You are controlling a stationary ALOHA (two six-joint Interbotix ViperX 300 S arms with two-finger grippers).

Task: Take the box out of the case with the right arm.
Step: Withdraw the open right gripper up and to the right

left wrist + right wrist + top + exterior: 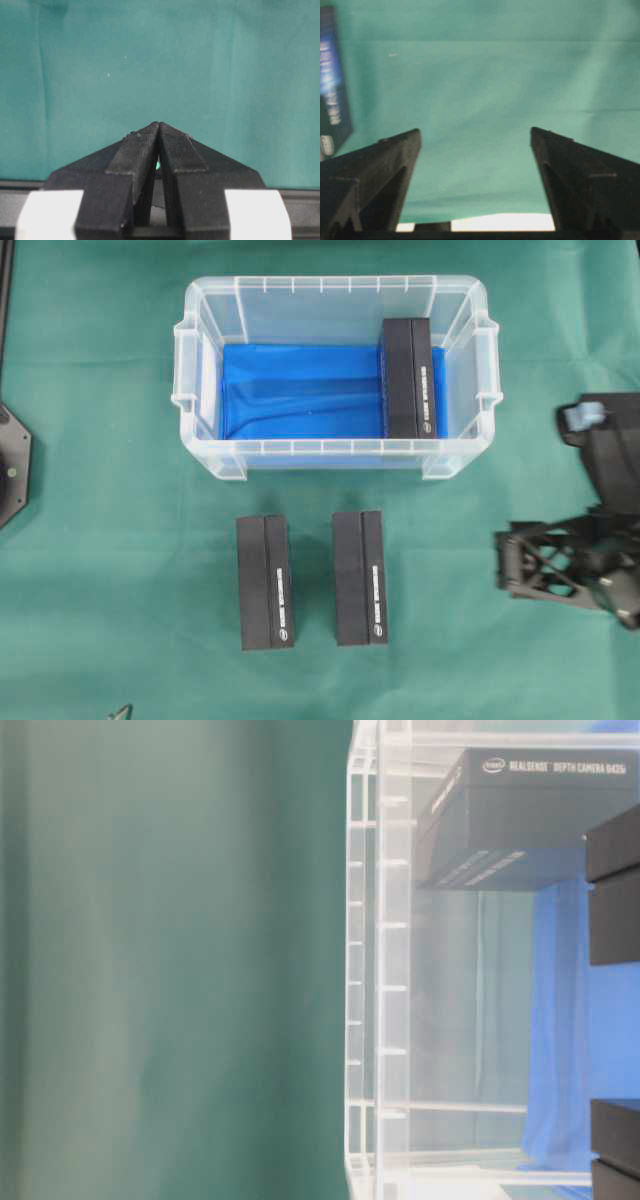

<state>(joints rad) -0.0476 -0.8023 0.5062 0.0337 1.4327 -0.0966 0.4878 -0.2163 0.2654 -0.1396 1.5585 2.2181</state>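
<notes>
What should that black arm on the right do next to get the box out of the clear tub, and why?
Probably swing up and left until it hangs over the box at the right end of the case. The right tool stands wide open with only green cloth between its fingers, and in the overhead view it sits outside the case, lower right.

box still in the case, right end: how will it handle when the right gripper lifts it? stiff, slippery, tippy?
The box is probably stiff: its edges look crisp and square. It may be a bit slick, since its black faces look smooth. It stands narrow on the case's blue lining near the right wall, so a sideways nudge could tip it. The right gripper is open outside the case.
</notes>
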